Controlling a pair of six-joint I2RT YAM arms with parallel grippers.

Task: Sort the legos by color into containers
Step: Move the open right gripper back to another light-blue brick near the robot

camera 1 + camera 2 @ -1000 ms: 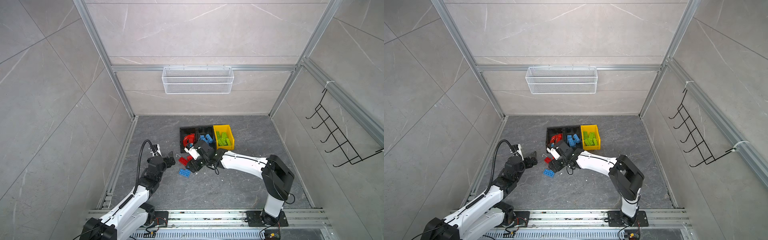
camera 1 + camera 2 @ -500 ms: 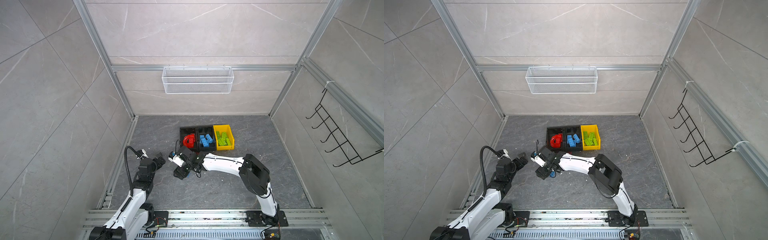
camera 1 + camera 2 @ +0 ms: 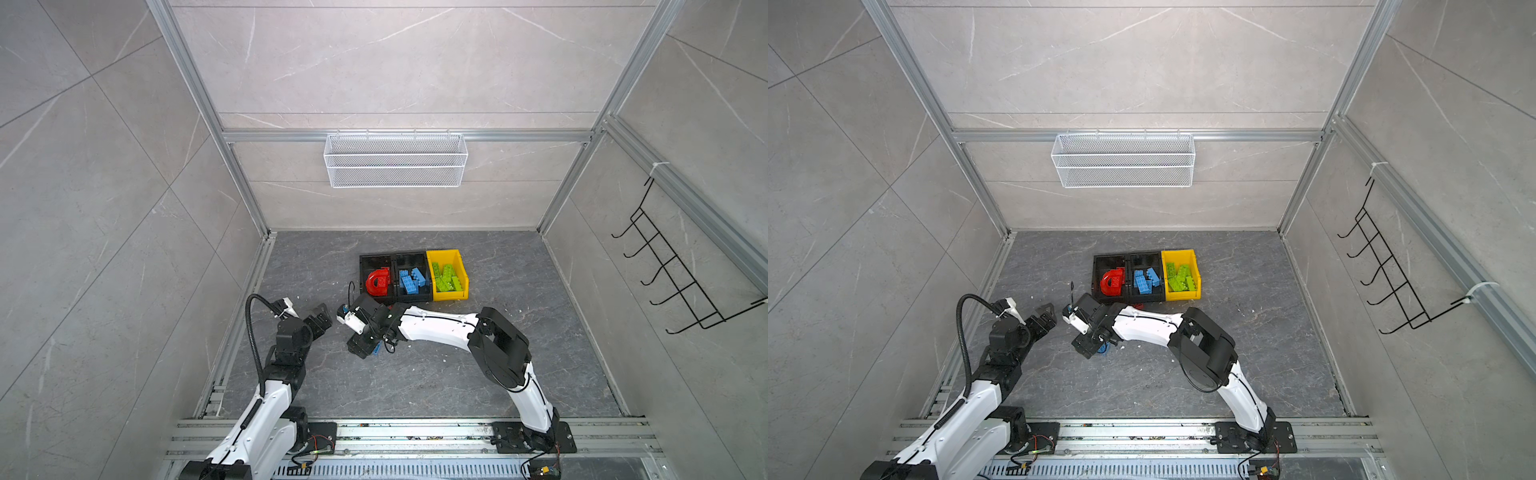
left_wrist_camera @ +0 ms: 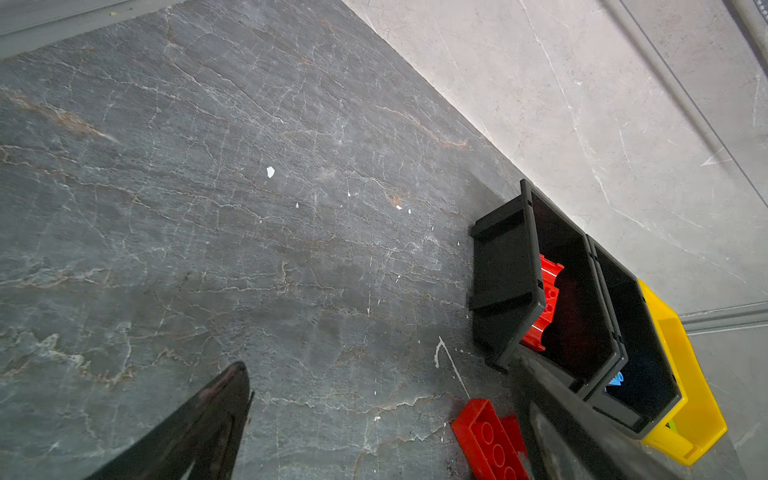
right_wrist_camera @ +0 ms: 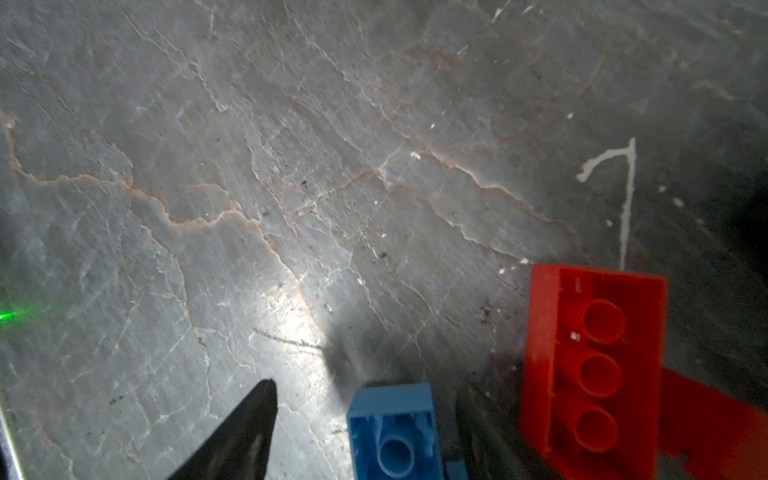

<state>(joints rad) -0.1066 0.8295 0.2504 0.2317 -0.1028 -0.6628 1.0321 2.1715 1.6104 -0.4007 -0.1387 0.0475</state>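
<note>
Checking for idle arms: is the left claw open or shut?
Open: the left claw has fingers wide apart, nothing gripped between them.

The legos (image 5: 590, 361) look glossy plastic, the containers (image 4: 505, 270) smooth matt plastic, the floor (image 5: 291, 166) veined, faintly shiny stone

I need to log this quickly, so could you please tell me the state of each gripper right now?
Left gripper: open, holding nothing.
Right gripper: open, straddling a blue brick, gap on one side, not gripped.
</note>
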